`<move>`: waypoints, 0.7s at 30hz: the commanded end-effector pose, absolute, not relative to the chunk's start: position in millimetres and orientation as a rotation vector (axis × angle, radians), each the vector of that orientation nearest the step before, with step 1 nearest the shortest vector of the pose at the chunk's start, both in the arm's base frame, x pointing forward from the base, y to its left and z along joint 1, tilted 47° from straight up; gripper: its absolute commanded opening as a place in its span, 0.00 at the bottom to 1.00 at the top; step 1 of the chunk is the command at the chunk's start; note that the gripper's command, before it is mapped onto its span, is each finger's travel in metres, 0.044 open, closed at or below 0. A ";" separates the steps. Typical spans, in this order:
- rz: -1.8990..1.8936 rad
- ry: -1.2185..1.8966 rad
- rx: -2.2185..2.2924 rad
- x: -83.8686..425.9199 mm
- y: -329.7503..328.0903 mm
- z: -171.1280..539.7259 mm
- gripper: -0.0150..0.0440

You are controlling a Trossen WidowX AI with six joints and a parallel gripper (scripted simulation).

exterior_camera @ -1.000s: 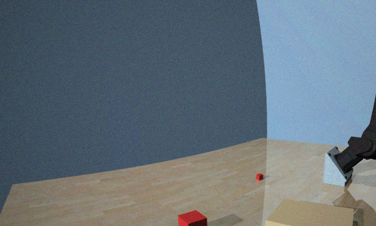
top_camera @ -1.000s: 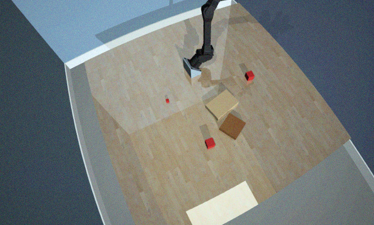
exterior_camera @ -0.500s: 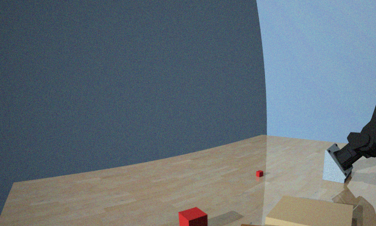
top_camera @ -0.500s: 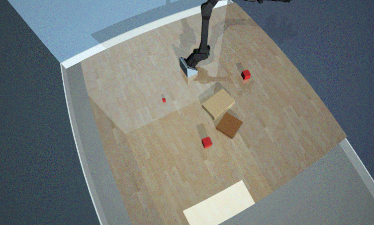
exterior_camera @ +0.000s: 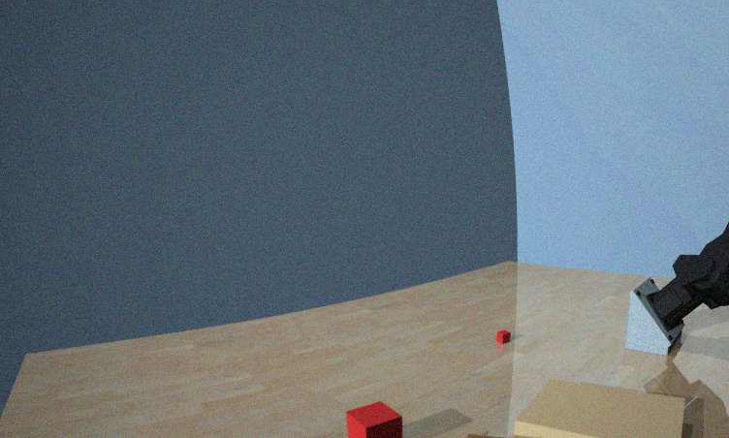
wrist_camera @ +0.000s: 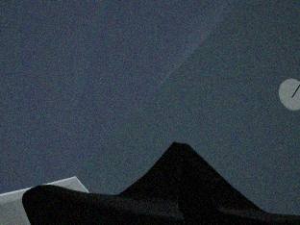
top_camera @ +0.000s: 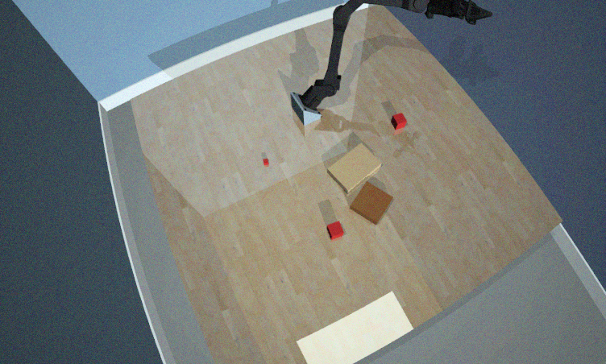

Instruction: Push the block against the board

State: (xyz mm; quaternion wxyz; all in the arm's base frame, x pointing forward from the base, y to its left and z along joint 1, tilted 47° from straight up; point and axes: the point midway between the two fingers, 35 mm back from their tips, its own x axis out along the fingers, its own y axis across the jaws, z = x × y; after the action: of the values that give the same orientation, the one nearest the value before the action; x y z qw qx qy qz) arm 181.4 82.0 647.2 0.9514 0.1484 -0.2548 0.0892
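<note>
- The block (top_camera: 371,202) (exterior_camera: 486,436) is on the wooden floor (top_camera: 455,186) (exterior_camera: 269,369), beside the board (top_camera: 354,167) (exterior_camera: 602,406), turned at an angle to it. One corner points at the board's long side; whether that corner touches is hard to make out. No whole side lies against the board.
- In the exterior view, only a brown sliver of the block shows at the bottom edge, and the board is cut off there too.
- A red cube (top_camera: 334,229) (exterior_camera: 374,420) sits near the block, cut off below in the exterior view. Another cube (top_camera: 398,120) is apart from the board, between it and the floor's edge; a tiny cube (top_camera: 265,162) (exterior_camera: 503,336) lies well apart. None stands between block and board.
- The wedge (top_camera: 311,115) (exterior_camera: 645,326) carries the arm (top_camera: 337,43) (exterior_camera: 704,277), which runs out of the exterior view.
- The gripper (top_camera: 490,14) (wrist_camera: 179,150) is shut narrow with nothing in it, well apart from both parts. Its fingers are near-black in the wrist view.
- A cream panel (top_camera: 357,331) is cut off below in the top view.
- The wrist view shows neither part; a pale disc (wrist_camera: 289,94) is clipped at its right edge.
</note>
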 end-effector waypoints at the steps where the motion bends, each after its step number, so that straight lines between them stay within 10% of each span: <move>1: 0.195 -0.474 0.238 202.8 103.1 633.4 0.25; 21: 0.216 -0.213 0.062 304.4 151.1 550.7 0.25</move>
State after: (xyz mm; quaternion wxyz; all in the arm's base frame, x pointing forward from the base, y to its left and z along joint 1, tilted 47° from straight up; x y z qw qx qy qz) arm 283.2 142.4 573.4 0.9838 0.0437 -0.1403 0.1023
